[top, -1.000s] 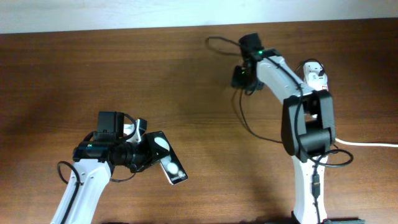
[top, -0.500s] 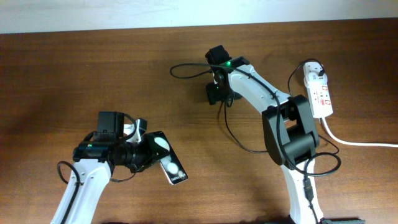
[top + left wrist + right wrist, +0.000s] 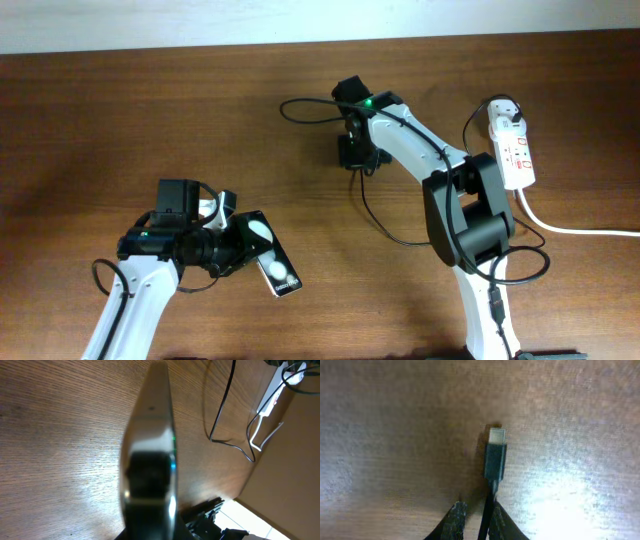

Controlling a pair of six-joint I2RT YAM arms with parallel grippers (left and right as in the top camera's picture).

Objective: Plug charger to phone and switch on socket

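Note:
My left gripper point(image 3: 243, 250) is shut on the phone point(image 3: 271, 257), a black slab with two white round patches, held at the lower left. The left wrist view shows the phone edge-on and blurred point(image 3: 150, 445). My right gripper point(image 3: 356, 156) is at the upper middle, closing on the charger point(image 3: 372, 212), a thin black cable. In the right wrist view the cable runs between the fingers point(image 3: 476, 512), and its connector tip point(image 3: 495, 452) sticks out just above the wood. The socket point(image 3: 516, 150) lies at the far right, with the charger's white plug point(image 3: 503, 112) at its top end.
The socket's thick white cord point(image 3: 580, 230) runs off the right edge. The charger loops across the table between the right arm's base point(image 3: 485, 300) and the socket. In the left wrist view the cable point(image 3: 220, 410) and socket point(image 3: 272, 392) show at the top right.
My right arm moved a little left at the upper middle, carrying the charger cable with it. The left arm and the phone have not moved.

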